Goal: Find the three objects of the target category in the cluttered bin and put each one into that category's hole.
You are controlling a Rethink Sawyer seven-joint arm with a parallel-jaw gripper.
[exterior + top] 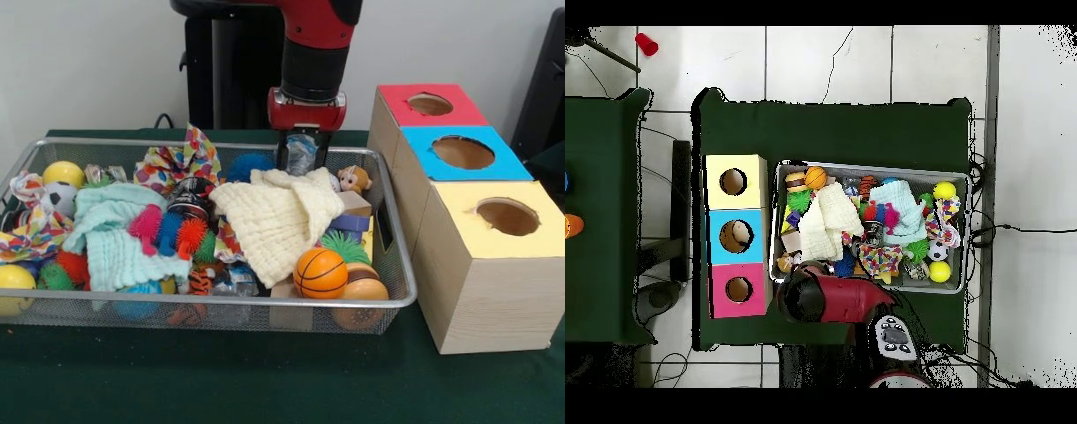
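Observation:
The wire mesh bin (221, 303) is full of toys and cloths; it also shows in the overhead view (865, 168). My gripper (300, 157) hangs over the bin's far side, shut on a clear wrinkly bottle (301, 152) held between its black fingers (284, 152). Another clear bottle (233, 281) lies low at the front, half buried. The red-topped box's hole (430, 104) is to the right of the gripper, open and unobstructed; from overhead the hole (738, 290) lies left of the arm (827, 298), which hides the gripper there.
A cream cloth (278, 216) and a mint cloth (110, 234) cover much of the bin. A black-and-silver can (188, 196), spiky balls (146, 223), a small basketball (320, 272) and a yellow ball (64, 173) lie around. The blue-topped box (463, 152) and yellow-topped box (508, 215) stand in front of the red one.

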